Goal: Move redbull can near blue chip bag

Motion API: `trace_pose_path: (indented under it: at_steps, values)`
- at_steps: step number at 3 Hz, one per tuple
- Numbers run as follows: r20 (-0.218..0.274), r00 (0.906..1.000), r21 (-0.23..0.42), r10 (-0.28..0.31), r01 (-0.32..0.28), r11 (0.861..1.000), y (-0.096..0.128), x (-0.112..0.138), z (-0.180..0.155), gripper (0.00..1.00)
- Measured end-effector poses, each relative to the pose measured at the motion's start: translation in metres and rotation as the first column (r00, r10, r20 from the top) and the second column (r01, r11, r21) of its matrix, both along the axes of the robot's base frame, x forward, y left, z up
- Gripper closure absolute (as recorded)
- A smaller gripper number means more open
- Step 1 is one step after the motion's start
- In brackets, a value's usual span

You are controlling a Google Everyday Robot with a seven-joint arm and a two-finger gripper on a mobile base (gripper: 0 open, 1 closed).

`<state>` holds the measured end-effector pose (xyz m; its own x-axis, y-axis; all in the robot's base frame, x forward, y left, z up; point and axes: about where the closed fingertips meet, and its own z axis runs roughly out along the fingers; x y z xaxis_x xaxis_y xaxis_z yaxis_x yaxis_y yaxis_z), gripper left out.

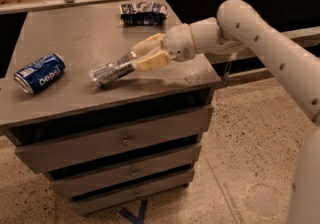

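Gripper of mine (136,58) is pinching the slim silver metal redbull can (112,70), carry under way, well apart from the crumpled blue chip bag (143,13).

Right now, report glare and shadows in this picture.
Camera view: highlights glint on the redbull can, held in the gripper over mid-table; a soft shadow falls on the table just beneath them, toward the front edge.

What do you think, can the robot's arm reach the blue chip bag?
Probably yes. The pincer, holding the redbull can, sits well apart from the blue chip bag, with only bare desk top between; the Pepsi can lies to the left.
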<state>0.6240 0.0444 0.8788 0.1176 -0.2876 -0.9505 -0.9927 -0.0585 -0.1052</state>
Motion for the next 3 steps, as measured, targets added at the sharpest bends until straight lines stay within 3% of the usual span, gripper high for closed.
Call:
trace_pose_path:
  at_steps: [1, 2, 3]
  values:
    - [-0.002, 0.9845, 0.014, -0.176, 0.176, 0.984, -0.032, -0.019, 0.006, 1.0]
    - [-0.042, 0.9437, 0.011, -0.328, 0.329, 0.944, -0.043, -0.036, -0.004, 1.0]
    - [-0.055, 0.8874, 0.003, -0.458, 0.459, 0.889, -0.044, -0.042, -0.014, 1.0]
